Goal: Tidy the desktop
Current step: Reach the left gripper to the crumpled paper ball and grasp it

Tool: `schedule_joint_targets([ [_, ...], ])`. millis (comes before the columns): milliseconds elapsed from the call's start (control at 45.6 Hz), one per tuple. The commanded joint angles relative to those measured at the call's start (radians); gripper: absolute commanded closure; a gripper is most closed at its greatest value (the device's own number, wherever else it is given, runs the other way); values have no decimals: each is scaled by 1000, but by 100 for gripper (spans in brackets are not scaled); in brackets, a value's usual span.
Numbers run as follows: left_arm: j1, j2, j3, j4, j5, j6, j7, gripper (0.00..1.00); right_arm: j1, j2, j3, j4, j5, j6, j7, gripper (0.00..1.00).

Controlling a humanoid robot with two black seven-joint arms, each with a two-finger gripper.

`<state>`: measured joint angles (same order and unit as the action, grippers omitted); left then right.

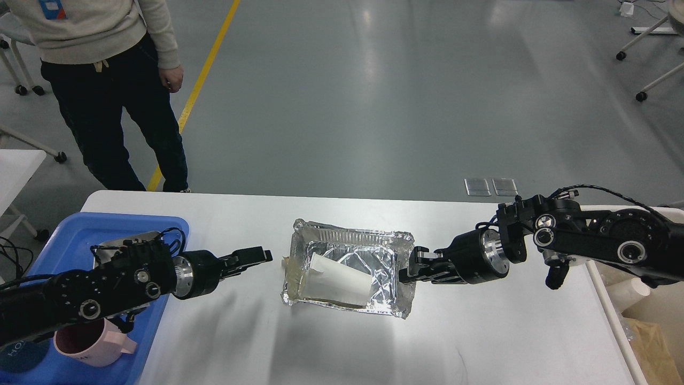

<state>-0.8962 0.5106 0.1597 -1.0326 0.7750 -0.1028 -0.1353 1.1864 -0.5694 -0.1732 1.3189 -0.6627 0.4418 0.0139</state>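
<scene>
White tabletop [481, 342]: right end effector [410, 272] pinches flimsy, crushable foil tray [350, 275] by its rim; left end effector [262, 255], jaw state unclear, approaches.

foil tray [350, 251]: centre, paper cup [335, 277] lying tipped inside | blue tray [64, 235]: near left, holding pink mug [85, 345] and steel box [115, 248] | person [101, 69]: far left | beige bin [636, 313]: right edge
</scene>
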Motion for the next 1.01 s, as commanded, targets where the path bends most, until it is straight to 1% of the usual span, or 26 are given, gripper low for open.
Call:
schedule_joint_targets([
  [0, 7, -81, 1, 61, 39, 0, -6, 4, -2, -12, 4, 3, -2, 0, 0, 100],
  [175, 10, -179, 11, 138, 67, 0, -17, 4, -2, -20, 9, 13, -2, 0, 0, 100],
  [263, 8, -208, 38, 167, 101, 8, -21, 4, -2, -20, 11, 13, -2, 0, 0, 100],
  [439, 10, -264, 41, 212, 136, 12, -38, 5, -2, -18, 12, 13, -2, 0, 0, 100],
  [680, 26, -337, 46, 276, 176, 14, -43, 10, -2, -20, 18, 13, -2, 0, 0, 100],
  [746, 31, -351, 55, 286, 184, 15, -44, 15, -2, -20, 18, 13, -2, 0, 0, 100],
  [790, 31, -354, 72, 292, 184, 14, -46, 20, -2, -20, 18, 13, -2, 0, 0, 100],
  [899, 31, -357, 92, 296, 184, 15, -46, 30, -2, -18, 20, 13, -2, 0, 0, 100],
  [987, 31, -357, 95, 296, 182, 14, -46, 46, -2, -18, 20, 13, -2, -2, 3, 100],
])
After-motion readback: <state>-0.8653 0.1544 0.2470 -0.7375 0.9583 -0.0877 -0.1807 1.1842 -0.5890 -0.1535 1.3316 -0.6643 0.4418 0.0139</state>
